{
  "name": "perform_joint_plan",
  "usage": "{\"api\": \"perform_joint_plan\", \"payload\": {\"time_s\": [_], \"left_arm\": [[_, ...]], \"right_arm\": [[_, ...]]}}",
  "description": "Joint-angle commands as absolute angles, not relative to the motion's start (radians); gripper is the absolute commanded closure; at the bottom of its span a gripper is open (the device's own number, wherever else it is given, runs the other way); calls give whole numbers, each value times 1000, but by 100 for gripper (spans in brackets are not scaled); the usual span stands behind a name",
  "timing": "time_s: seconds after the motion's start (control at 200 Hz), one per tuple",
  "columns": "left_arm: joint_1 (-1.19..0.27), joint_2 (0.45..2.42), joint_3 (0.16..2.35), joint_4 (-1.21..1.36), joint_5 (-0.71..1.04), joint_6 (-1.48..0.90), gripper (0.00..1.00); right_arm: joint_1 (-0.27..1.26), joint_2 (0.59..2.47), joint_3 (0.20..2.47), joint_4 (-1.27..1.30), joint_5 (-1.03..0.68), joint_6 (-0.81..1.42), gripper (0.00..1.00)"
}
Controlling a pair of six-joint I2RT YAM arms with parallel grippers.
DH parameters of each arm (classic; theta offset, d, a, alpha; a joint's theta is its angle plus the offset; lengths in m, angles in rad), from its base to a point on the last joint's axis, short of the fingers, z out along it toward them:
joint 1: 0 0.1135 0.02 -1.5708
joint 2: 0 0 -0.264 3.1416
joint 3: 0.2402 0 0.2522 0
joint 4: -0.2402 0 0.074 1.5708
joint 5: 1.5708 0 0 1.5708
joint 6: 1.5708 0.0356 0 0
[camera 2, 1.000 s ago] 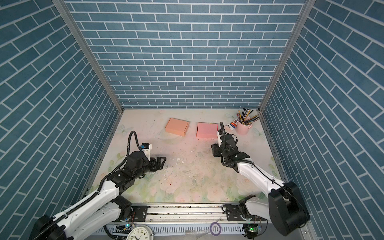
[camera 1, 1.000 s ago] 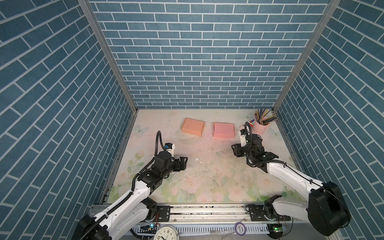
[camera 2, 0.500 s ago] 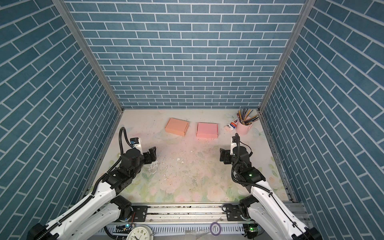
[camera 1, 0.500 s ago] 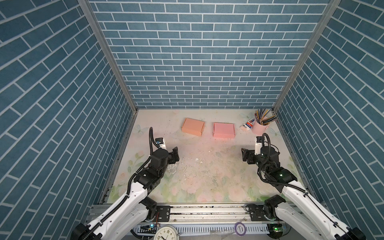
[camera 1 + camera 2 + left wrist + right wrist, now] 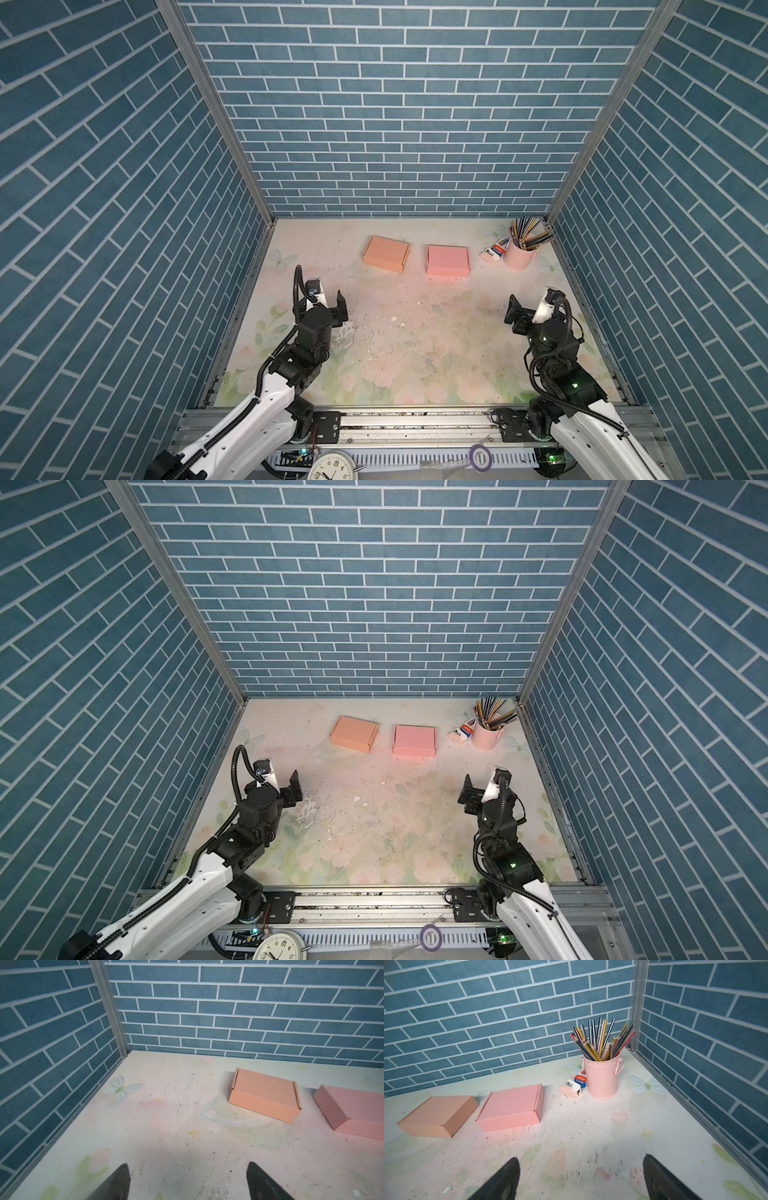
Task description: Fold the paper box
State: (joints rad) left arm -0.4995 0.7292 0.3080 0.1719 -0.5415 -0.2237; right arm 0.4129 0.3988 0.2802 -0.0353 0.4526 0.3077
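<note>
1 orange box (image 5: 386, 254), 1 pink box (image 5: 447, 260), both closed; 1 pencil cup (image 5: 517, 257)

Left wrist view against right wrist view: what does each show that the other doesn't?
Only the left wrist view: the left claw, open, and the left back corner post. Only the right wrist view: the right claw, open, the pink pencil cup and a pink-and-white item beside it. Both: the orange box and the pink box, closed, apart on the table.
</note>
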Motion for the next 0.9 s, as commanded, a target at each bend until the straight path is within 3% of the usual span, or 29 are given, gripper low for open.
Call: {"api": "perform_joint_plan", "payload": {"time_s": [0.0, 0.145, 0.275, 0.44, 0.895], "left_arm": [[-493, 716, 251, 303, -607, -127, 12], [-492, 764, 248, 352, -638, -77, 12], [-487, 816, 246, 400, -688, -53, 12], [-453, 803, 193, 467, -682, -35, 12], [-219, 916, 83, 740, -378, -87, 12]], "right_arm": [[406, 363, 252, 42, 524, 259, 7], [401, 366, 204, 82, 565, 228, 7], [385, 369, 150, 148, 471, 131, 5], [366, 359, 115, 176, 477, 97, 3], [270, 495, -27, 506, 466, 86, 2]]}}
